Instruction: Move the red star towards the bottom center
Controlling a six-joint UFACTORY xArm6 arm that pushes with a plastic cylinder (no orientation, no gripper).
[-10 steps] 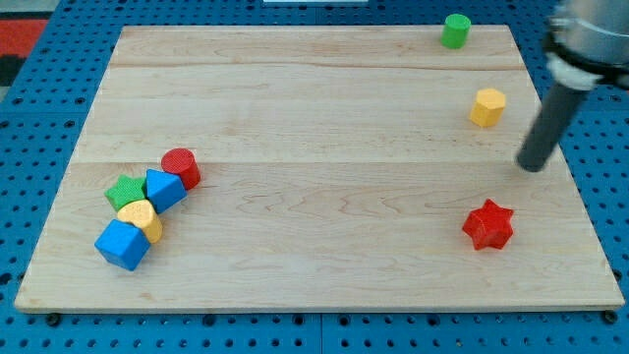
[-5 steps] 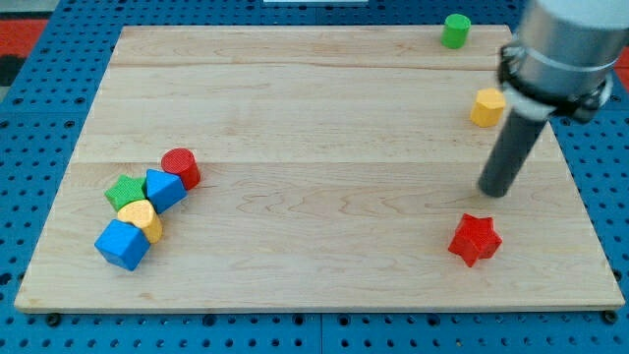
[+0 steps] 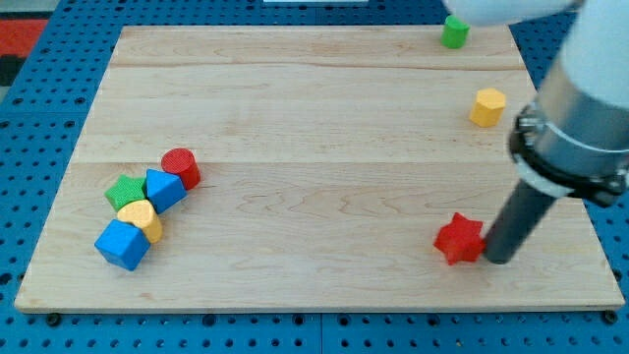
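Looking at the end effector: your rod has no jaws to clench or release; my tip (image 3: 496,260) is down on the desk at the view's lower right, grasping nothing.
Tip versus task block: you have my tip right against the right side of the red star (image 3: 459,238), touching or all but touching it; the exact contact cannot be told.
Red star position: it lies on the desk's lower right part, near the bottom edge and well to the right of the bottom centre.
Arm: the pale, bulky body above the rod fills the view's upper right and hides part of the desk's right edge.
Nearest other blocks: you can see a yellow hexagonal block (image 3: 486,106) above the star, well apart from it, and a green cylinder (image 3: 454,31) at the top edge, its top cut by the arm.
Left cluster: far across the desk sit a red cylinder (image 3: 181,167), a blue triangle (image 3: 163,189), a green star (image 3: 125,191), a yellow heart-like block (image 3: 141,218) and a blue cube (image 3: 122,244), packed together in a slanting row, each touching its neighbour.
Desk: a light wooden board (image 3: 314,118) on a blue perforated base (image 3: 29,147).
Writing: you will find no readable text or brand marks.
Containers: none shown; every block rests directly on the desk.
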